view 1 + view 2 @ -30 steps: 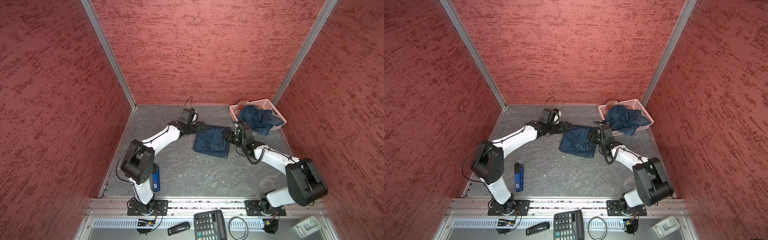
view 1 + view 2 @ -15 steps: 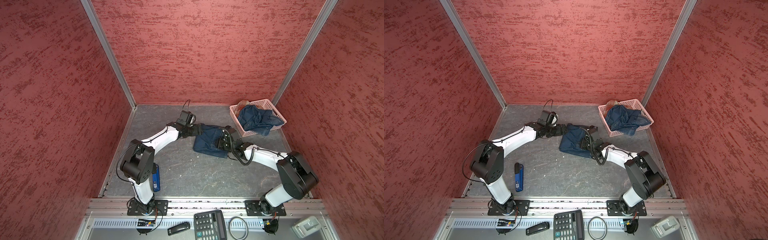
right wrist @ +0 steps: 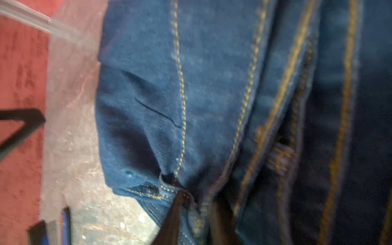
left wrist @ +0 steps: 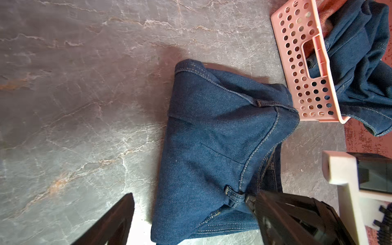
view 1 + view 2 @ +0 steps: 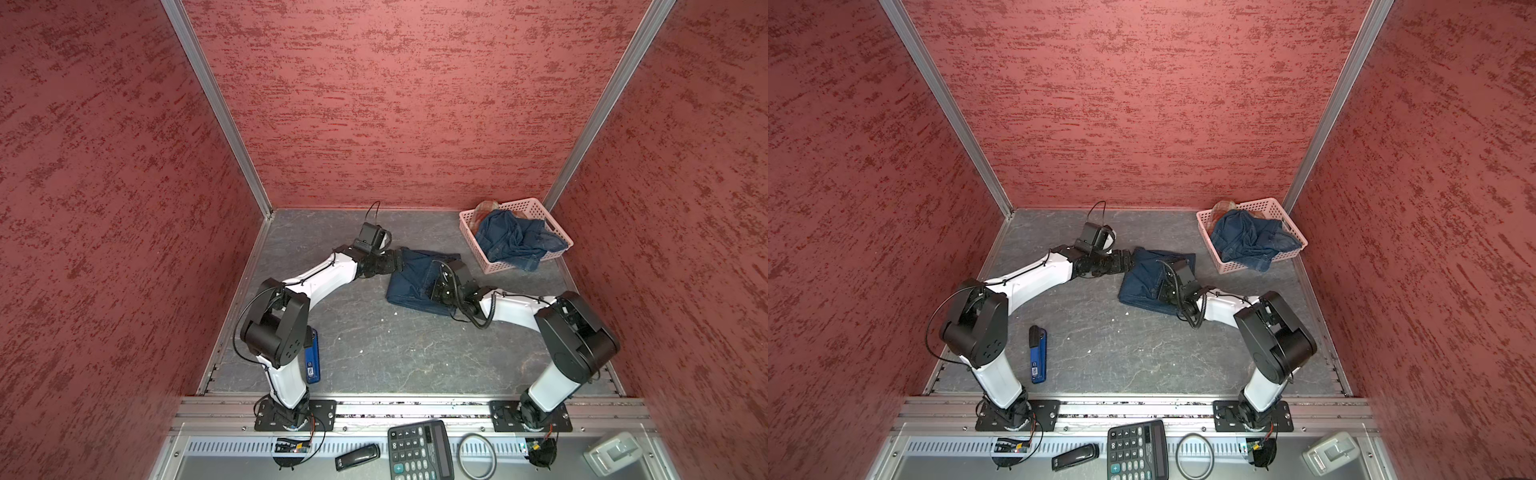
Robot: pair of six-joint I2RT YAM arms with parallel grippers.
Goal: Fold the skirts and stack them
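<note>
A folded dark blue denim skirt lies mid-table in both top views. My left gripper is open at its far left corner, its spread fingers held above the cloth. My right gripper reaches over the skirt from the right and is shut on a bunch of its seamed cloth by a belt loop. A second denim skirt is crumpled in the pink basket. A bit of the plaid skirt shows behind it.
The basket stands at the back right corner against the red walls. A blue device lies near the left arm's base. A calculator, a ring and small gadgets sit below the front rail.
My right gripper has moved left from the skirt's right edge onto the cloth and shut on it. The left arm has hardly moved and stays open.
</note>
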